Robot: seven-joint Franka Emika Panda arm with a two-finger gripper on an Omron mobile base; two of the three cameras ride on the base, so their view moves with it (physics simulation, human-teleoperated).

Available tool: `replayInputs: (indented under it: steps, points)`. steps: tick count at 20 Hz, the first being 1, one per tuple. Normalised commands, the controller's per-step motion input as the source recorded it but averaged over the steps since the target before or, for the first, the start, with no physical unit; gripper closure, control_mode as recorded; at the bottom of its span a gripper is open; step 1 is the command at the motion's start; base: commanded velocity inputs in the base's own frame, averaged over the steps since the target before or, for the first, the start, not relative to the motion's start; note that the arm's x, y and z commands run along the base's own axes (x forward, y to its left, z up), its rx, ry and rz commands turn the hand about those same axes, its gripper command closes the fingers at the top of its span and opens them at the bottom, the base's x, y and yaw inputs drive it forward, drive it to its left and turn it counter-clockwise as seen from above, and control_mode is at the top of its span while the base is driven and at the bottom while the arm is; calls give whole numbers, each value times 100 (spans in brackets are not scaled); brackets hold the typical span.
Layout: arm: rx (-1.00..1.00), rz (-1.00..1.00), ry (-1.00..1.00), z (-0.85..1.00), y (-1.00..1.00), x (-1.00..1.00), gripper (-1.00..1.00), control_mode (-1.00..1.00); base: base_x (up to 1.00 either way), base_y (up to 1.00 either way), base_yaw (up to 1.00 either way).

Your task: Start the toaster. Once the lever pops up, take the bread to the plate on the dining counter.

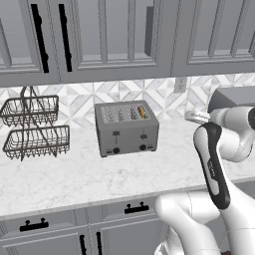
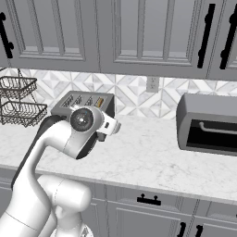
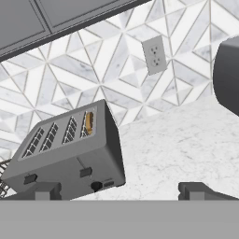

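The grey four-slot toaster (image 1: 127, 130) stands on the marble counter against the tiled wall, also seen at toaster (image 2: 83, 102) and toaster (image 3: 70, 154). The bread (image 1: 142, 111) sits down in its rightmost slot, only a golden edge showing, as with the bread (image 3: 88, 122). Both black levers (image 3: 85, 172) are on the front, above the knobs. My gripper (image 3: 120, 192) hangs open in the air to the right of the toaster, apart from it, with nothing between its fingertips (image 3: 44, 190). The hand (image 1: 195, 117) points forward at toaster height. The plate and dining counter are out of view.
A dark-grey oven (image 2: 208, 125) stands on the counter to the right. A two-tier wire basket (image 1: 32, 127) sits to the toaster's left. A wall outlet (image 3: 154, 55) is on the tiles. Upper cabinets (image 1: 99, 35) hang above; bare marble (image 1: 124, 174) lies before the toaster.
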Motion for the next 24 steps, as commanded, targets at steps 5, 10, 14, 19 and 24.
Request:
replayInputs:
  steps: [5, 10, 14, 19, 24]
  points:
    - [0, 0, 0, 0, 0, 0, -100, -100, 0, 0, 0]
    - [0, 0, 0, 0, 0, 0, -100, -100, 0, 0, 0]
    - [0, 0, 0, 0, 0, 0, -100, -100, 0, 0, 0]
    - [0, 0, 0, 0, 0, 0, -100, -100, 0, 0, 0]
    - [0, 0, 0, 0, 0, 0, -100, -100, 0, 0, 0]
